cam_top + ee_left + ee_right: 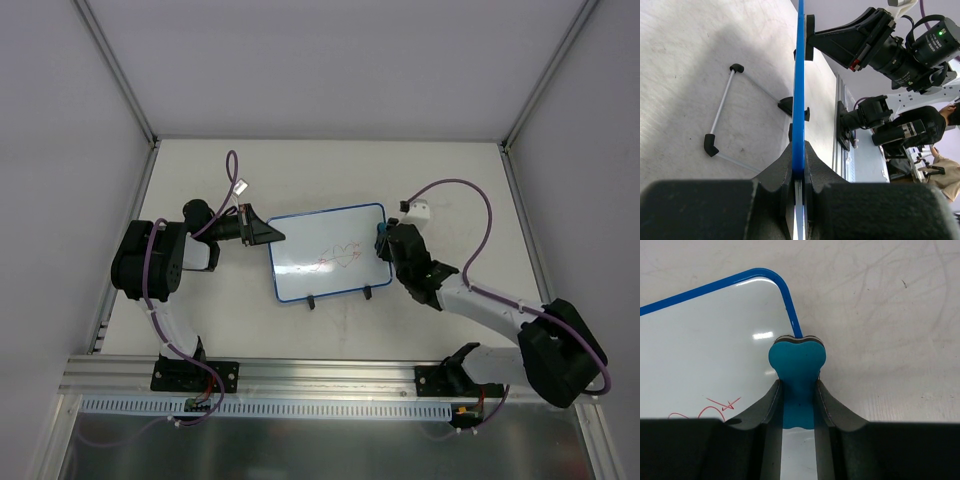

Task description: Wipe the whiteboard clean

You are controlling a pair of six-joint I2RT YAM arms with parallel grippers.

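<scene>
The whiteboard (320, 262) has a thin blue frame, two black feet at its near edge and red heart-and-arrow scribbles (340, 257) in the middle. My left gripper (268, 236) is shut on the board's left edge; the left wrist view shows the blue frame (799, 90) edge-on between the jaws (798, 175). My right gripper (384, 243) is shut on a blue eraser (797, 375) at the board's right edge, near its far right corner (780, 282). The red scribbles (715, 407) lie just left of the eraser.
The board's wire stand (720, 117) with black tips shows under it in the left wrist view. A metal rail (320, 380) runs along the table's near edge. White walls close the table at back and sides.
</scene>
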